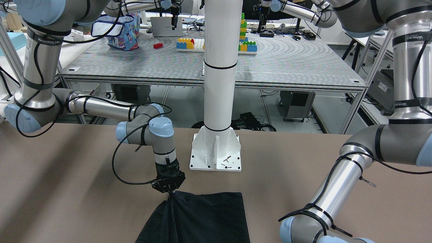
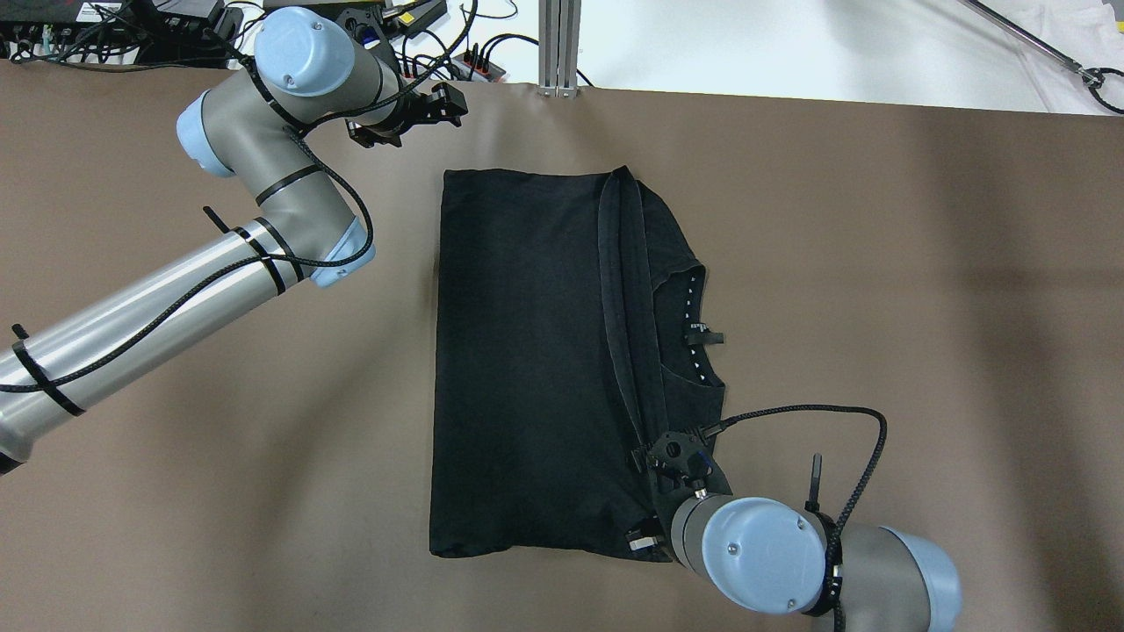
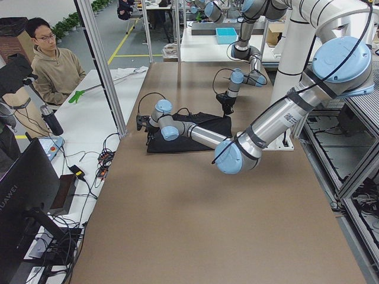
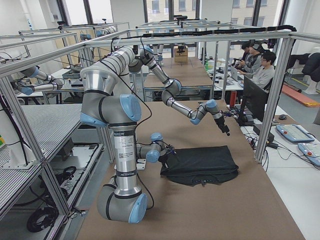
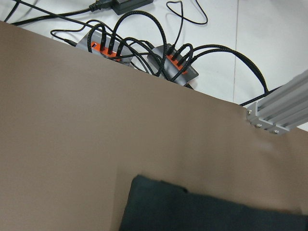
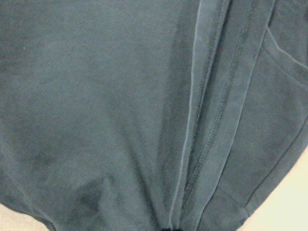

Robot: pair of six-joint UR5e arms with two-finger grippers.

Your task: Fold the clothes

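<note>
Overhead exterior showed the brown table [image 2: 878,307] with bare surface on both sides of the black garment [image 2: 518,369], which lay flat at the centre of the frame. Its long axis ran from the top of the frame to the bottom. A hemmed band [image 2: 625,333] ran down its right part, with the neckline showing just right of it.

The right fingers [image 1: 171,191] sat at the lower right of the garment, right where that band ends. In the front-facing view the cloth rose to a point under them, so I judged them closed on the fabric. The left fingers [image 2: 443,104] hung above bare table at the upper left, just off the garment's top left corner. I could tell they were open.

The right arm was clearly the nearer one. I judged that any fold would carry its corner leftward across the garment, where nothing stood in the way.
</note>
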